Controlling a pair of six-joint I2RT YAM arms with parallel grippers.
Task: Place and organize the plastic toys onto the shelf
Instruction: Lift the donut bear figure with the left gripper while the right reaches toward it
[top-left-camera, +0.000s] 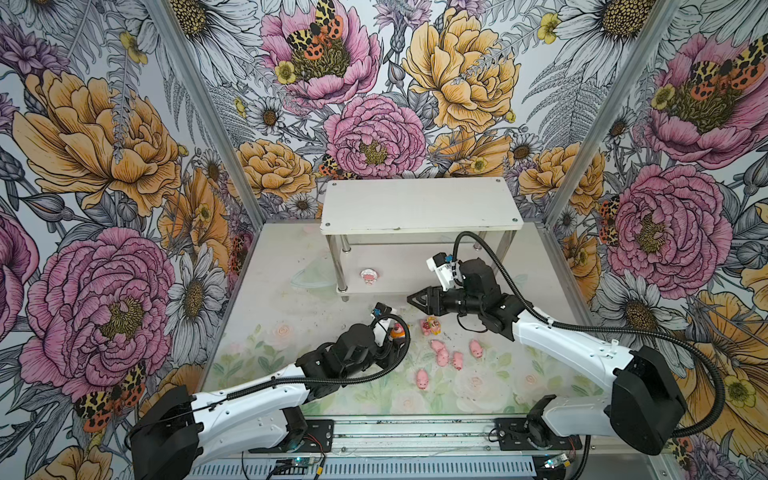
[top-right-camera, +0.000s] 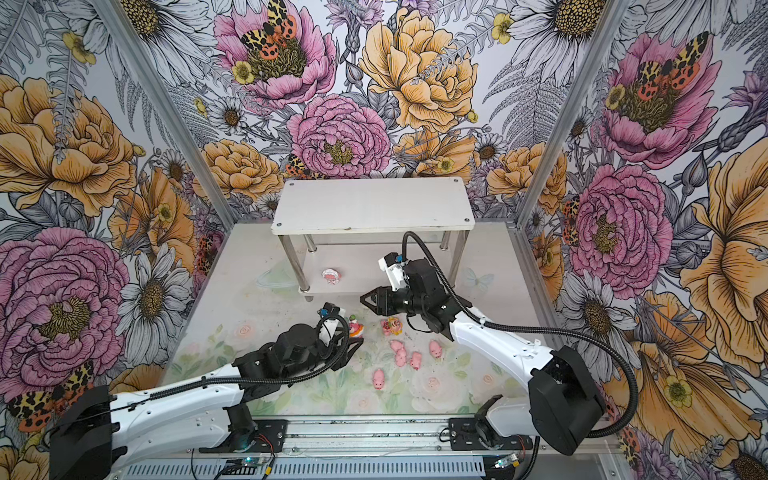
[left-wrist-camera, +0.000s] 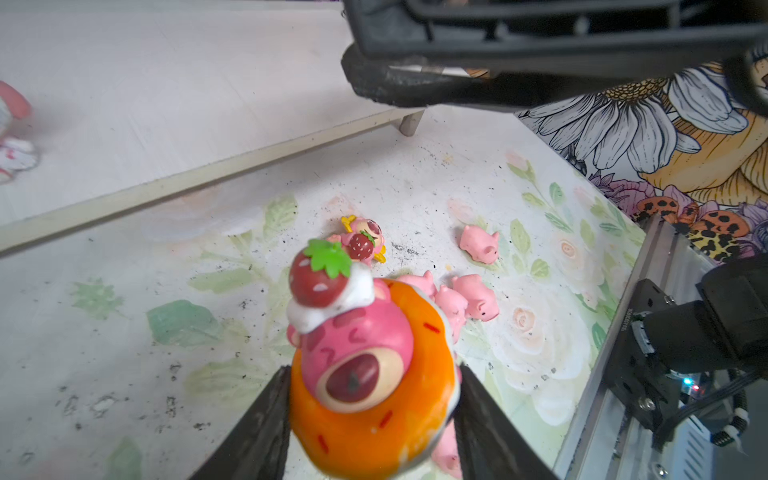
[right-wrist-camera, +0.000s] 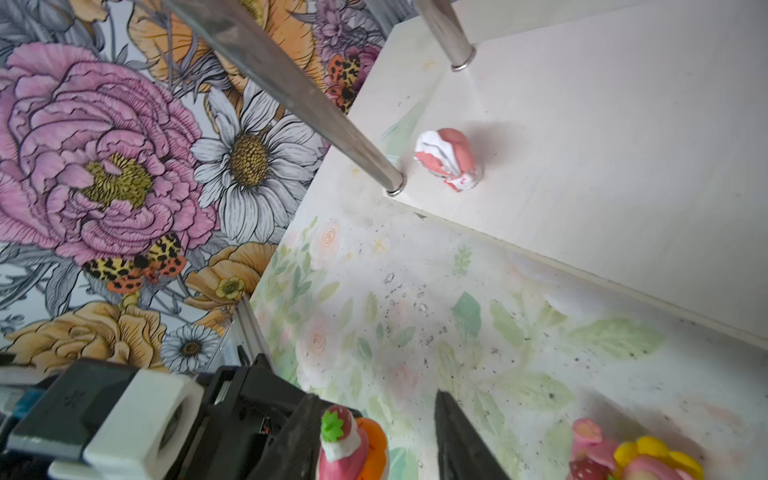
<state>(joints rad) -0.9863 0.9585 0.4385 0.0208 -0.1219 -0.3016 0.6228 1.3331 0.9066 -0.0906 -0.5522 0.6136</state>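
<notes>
My left gripper is shut on the orange-rimmed toy, a pink-faced figure with a strawberry on top, and holds it well above the table. The white shelf stands at the back. A white-rimmed toy sits on the shelf's lower tier near its left front leg. My right gripper hovers in front of that tier, jaws apart and holding nothing. A yellow-rimmed toy lies on the table beside the orange one. Several pink pigs are scattered to its right and nearer the front.
The shelf's metal legs stand close to my right gripper. Flowered walls close in the table on three sides. A metal rail with both arm bases runs along the front edge. The tabletop carries a faint rose print.
</notes>
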